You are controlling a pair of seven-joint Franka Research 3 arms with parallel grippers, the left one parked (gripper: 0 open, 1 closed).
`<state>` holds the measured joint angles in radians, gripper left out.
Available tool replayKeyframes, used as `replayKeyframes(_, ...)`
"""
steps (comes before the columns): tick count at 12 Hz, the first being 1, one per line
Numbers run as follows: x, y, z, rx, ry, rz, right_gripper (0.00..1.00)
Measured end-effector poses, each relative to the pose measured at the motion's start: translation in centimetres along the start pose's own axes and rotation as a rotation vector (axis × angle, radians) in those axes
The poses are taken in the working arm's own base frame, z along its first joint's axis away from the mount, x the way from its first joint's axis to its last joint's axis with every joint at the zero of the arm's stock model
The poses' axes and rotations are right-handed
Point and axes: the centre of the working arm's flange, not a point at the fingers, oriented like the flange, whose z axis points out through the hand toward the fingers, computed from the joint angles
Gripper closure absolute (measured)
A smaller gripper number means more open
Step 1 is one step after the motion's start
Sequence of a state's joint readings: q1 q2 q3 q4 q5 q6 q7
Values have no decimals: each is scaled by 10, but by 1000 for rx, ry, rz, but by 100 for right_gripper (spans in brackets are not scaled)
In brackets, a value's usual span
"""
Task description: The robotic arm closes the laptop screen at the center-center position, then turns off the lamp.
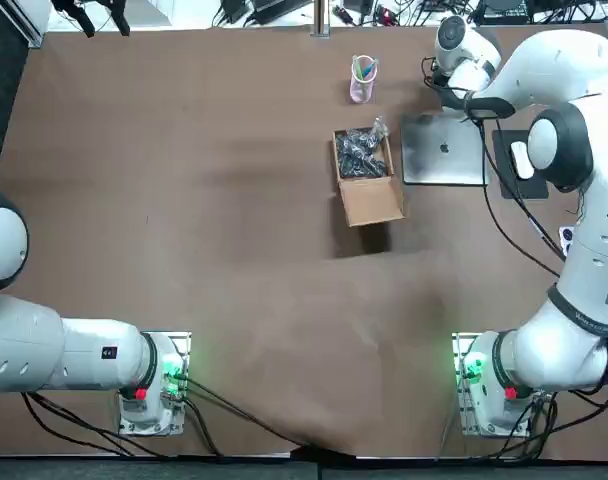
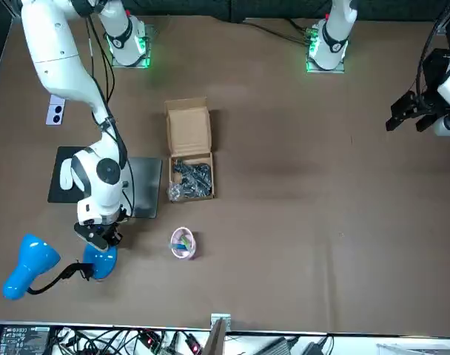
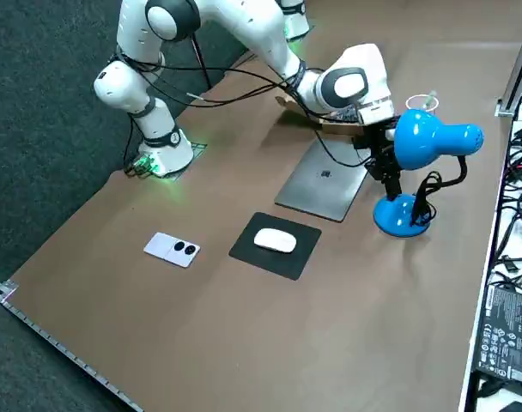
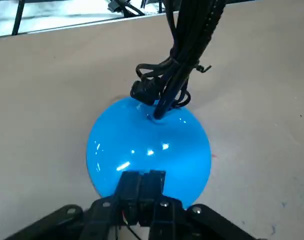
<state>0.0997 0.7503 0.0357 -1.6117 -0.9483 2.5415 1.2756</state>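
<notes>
Lamp base (image 4: 148,142) partly hidden beneath right gripper (image 4: 141,176), jaws together.

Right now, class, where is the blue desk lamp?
The blue desk lamp stands at the front view's lower left, robot's right side, beside the closed laptop, with the shut right tool over its base.

Right arm (image 1: 574,250): glossy white rounded shells, fat cylindrical joints, dark grey round caps on joint ends, thin dark seams between links. Black cable (image 1: 511,205) hangs loose along forearm toward wrist. Arm base (image 1: 481,372): on metal mounting plate, green glow, small red spot, black leads trailing off. Right gripper (image 4: 141,176): black, blocky, just above blue lamp base (image 4: 117,150); fingers (image 4: 129,186) square-tipped, pressed together
</notes>
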Motion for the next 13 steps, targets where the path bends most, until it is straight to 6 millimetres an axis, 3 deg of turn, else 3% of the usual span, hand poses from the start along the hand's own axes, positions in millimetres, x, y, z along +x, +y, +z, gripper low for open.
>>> replayKeyframes(13, 2, 2, 1, 11, 9, -5, 99)
